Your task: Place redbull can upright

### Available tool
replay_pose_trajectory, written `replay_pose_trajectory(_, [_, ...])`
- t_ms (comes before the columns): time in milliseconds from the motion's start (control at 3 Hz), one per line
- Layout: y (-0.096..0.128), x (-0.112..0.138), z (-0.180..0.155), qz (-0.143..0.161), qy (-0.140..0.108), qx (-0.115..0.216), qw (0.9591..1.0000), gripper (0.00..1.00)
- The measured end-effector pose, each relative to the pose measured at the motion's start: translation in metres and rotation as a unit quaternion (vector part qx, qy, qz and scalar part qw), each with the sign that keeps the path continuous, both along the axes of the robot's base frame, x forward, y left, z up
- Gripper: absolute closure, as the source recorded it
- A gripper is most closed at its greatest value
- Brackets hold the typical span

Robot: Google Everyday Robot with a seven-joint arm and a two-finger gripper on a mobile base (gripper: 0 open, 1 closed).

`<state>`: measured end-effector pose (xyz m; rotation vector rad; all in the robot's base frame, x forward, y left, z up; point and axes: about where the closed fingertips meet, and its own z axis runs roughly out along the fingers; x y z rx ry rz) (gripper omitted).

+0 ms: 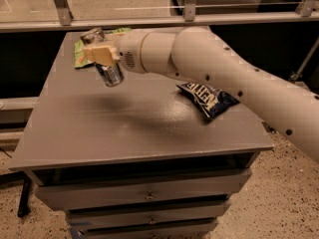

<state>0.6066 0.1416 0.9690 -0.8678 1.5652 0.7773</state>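
Closed around the redbull can [110, 74], the pincer [102, 54] holds it aloft over the far-left part of the surface [124, 128], its long axis tilted, seemingly not far off upright, base lowermost.

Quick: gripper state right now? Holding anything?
Gripper: closed on the can, which is tilted and held in the air above the far-left part of the table.
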Motion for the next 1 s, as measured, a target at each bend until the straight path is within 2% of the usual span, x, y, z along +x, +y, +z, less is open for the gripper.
replay_pose_trajectory(333, [-0.0012, -0.014, 0.023, 0.002, -0.025, 0.018, 0.9995, 1.0])
replay_pose_trajectory(667, [0.0014, -0.0149, 0.023, 0.004, -0.023, 0.018, 0.9995, 1.0])
replay_pose_trajectory(1000, [0.0045, -0.0154, 0.02, -0.005, -0.031, 0.05, 0.9983, 1.0])
